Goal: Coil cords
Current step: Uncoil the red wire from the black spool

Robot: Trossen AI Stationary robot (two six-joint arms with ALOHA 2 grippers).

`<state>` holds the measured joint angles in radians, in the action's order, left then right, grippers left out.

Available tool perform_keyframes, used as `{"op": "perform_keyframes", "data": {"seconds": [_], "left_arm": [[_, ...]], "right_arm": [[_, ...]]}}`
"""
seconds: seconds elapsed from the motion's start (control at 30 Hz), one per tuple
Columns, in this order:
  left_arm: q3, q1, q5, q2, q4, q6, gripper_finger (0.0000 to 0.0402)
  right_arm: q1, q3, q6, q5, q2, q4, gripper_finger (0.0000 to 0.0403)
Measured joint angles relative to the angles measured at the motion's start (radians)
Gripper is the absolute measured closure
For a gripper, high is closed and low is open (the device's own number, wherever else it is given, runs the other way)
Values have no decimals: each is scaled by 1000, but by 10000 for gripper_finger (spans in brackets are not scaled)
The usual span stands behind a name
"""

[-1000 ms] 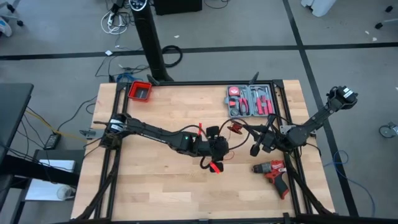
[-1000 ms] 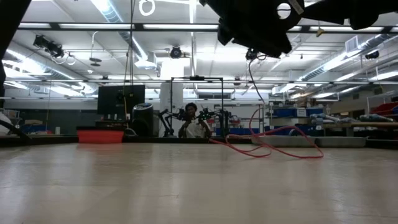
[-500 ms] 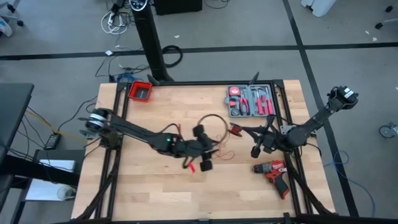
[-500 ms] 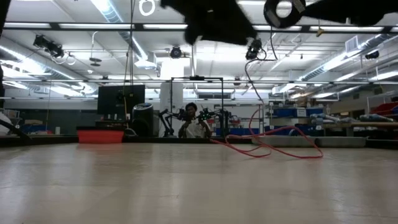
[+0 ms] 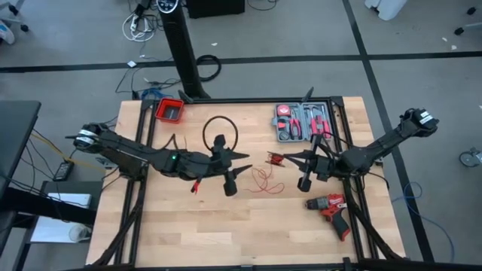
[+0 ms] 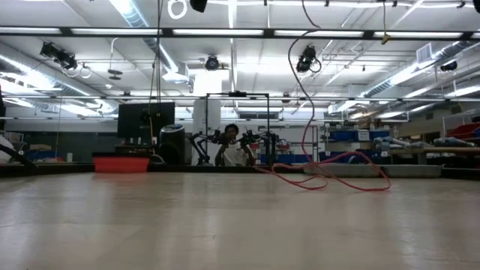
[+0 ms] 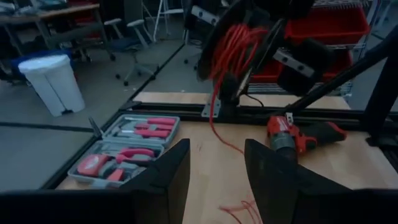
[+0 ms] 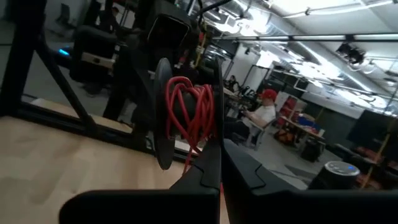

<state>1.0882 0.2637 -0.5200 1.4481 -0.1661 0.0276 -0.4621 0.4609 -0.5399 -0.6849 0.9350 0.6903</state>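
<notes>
High view: roughly halfway, I'd say. My right pincer [image 5: 304, 183] is clamped shut; cords [image 5: 265, 178] partly spooled, loose loops on the worktop [image 5: 188, 233]. My left pincer [image 5: 230, 185] is apart, empty.

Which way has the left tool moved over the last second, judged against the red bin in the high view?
Yes. The left tool has moved toward the red bin side of the table, away from the drill.
</notes>
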Motion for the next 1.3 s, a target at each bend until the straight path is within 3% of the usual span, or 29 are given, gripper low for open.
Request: {"op": "perform_keyframes", "data": {"seconds": [0.87, 1.3], "left_arm": [[0, -8, -2, 0, -13, -16, 245], [1, -42, -3, 33, -84, -21, 245]], "right_arm": [[190, 27, 128, 338, 95, 127, 403], [229, 115, 117, 380, 221, 185, 403]]}}
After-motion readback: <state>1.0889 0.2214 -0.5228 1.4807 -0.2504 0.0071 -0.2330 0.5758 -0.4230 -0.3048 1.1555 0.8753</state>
